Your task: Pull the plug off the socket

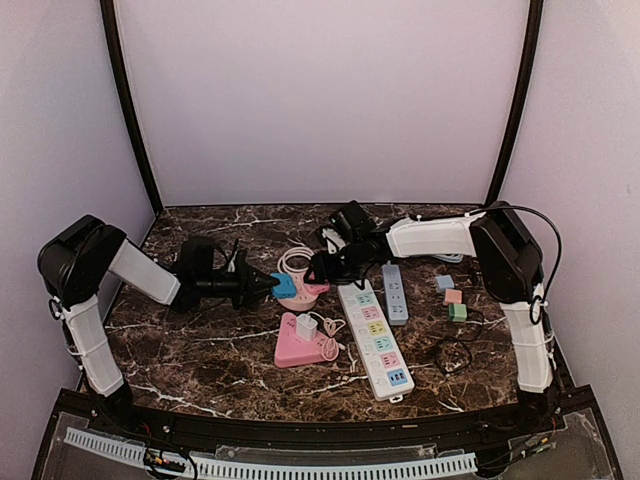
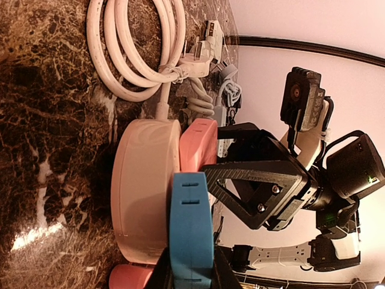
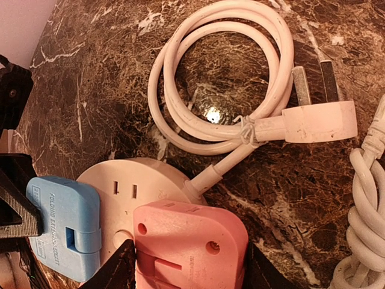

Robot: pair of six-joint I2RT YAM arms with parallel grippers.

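Observation:
A round pale-pink socket (image 1: 300, 298) (image 2: 144, 186) (image 3: 129, 180) lies on the marble table with two plugs on its face. A blue plug (image 1: 284, 286) (image 2: 190, 229) (image 3: 63, 226) sits flat against the socket, and my left gripper (image 1: 266, 285) (image 2: 190, 278) is shut on its sides. The pink plug (image 1: 313, 290) (image 2: 197, 144) (image 3: 189, 247) sits beside the blue one, and my right gripper (image 1: 322, 270) (image 3: 189, 268) is shut on it, with a black finger on each side. The right gripper's fingers (image 2: 258, 180) show just beyond the blue plug in the left wrist view.
The socket's white cord (image 3: 222, 78) lies coiled behind it and ends in a flat white plug (image 3: 319, 120). Nearer me are a pink triangular socket (image 1: 303, 347) with a white charger, a long white power strip (image 1: 376, 342), a small grey strip (image 1: 395, 292) and coloured cubes (image 1: 453, 297).

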